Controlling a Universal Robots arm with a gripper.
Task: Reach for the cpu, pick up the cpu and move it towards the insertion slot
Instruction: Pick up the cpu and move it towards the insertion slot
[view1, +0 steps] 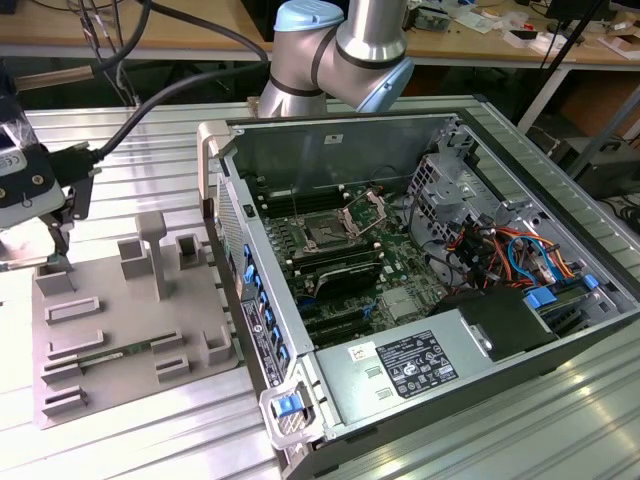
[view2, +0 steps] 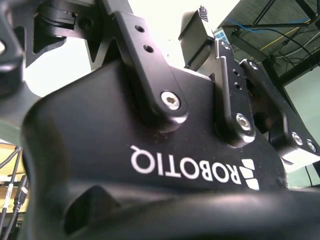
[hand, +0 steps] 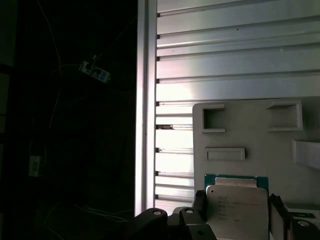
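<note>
Your hand (view1: 60, 262) hangs at the exterior view's far left, over the far corner of the grey tray (view1: 120, 335) that lies on the ribbed metal bench (view1: 130, 440). From there only the cpu's thin edge shows, at the fingertips.

The first wrist view gives you the cpu (hand: 237, 207). Its silvery top and a strip of green edge sit between the two dark fingers (hand: 278, 215), which are closed against its opposite sides. The lower part of the chip is cut off by the frame. The chip is already clear of the tray. The tray's raised rectangular frames show just past the chip.

In the second wrist view the hand's black housing (view2: 150, 150) and linkages sit close to the lens, and you learn nothing more about the grip.

The insertion slot (view1: 325, 232), with its metal bracket tilted up, sits on the green board inside the open computer case (view1: 330, 150). It is well apart from the hand, toward the exterior view's right.
</note>
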